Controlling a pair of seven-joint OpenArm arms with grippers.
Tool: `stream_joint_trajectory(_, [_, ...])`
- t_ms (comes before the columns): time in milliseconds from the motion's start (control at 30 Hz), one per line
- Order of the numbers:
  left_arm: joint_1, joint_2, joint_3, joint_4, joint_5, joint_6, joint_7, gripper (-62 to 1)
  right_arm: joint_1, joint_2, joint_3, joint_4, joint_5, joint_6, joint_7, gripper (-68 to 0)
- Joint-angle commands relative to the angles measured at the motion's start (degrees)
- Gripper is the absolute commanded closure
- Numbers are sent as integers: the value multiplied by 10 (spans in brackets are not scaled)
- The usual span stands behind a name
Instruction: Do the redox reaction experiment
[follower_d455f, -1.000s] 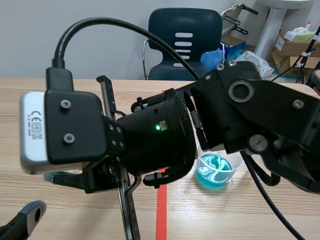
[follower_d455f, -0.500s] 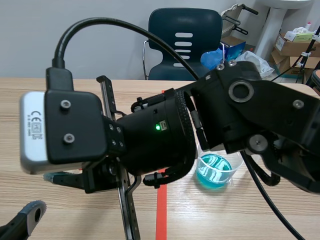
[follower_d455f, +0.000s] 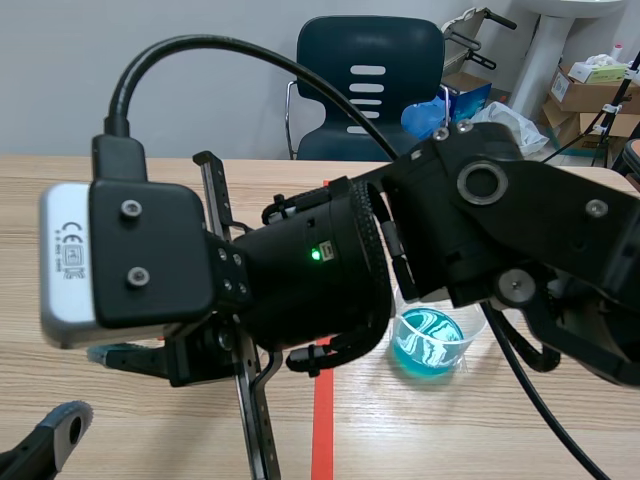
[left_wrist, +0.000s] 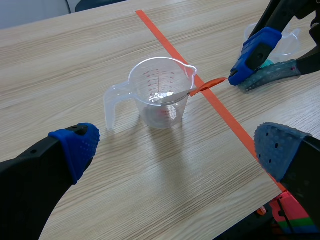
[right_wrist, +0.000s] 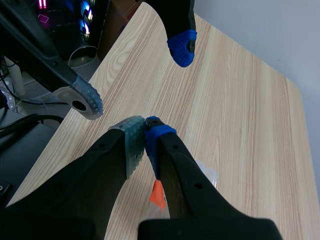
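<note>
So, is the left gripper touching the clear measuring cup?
Apart. In the left wrist view, bare table shows between the left gripper and the measuring cup.

**Legible markings**

1. Silver-grey camera housing (follower_d455f: 66, 262) with a black screwed faceplate, scene view. A "CE" mark is printed in black on its pale side. Directly under it is a short row of smaller symbols, too small to read.
2. Clear plastic measuring jug (left_wrist: 159, 97) with handle and pouring spout, left wrist view. Red graduation lines and figures are printed on its wall, but the figures are too small to make out.
3. Cardboard boxes (follower_d455f: 588, 92) stacked behind the table, scene view. Their printed labels cannot be read.
</note>
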Motion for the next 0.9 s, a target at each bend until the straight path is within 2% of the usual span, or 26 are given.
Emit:
stream_joint_trajectory(0, [-2,3,-2,10,-1,-1,-9,-623,13,0,3,0,4,4,3,-9])
stream_joint_trajectory(267, [-2,3,-2,10,-1,0,-9,-623,16,1,5,7,4,4,3,-9])
stream_joint_trajectory(633, [-2,3,-2,10,-1,0,-9,-623,16,18,6,63,7,4,2,-9])
stream_joint_trajectory(867, [-2,3,-2,10,-1,0,-9,-623,16,26,6,63,7,4,3,-9])
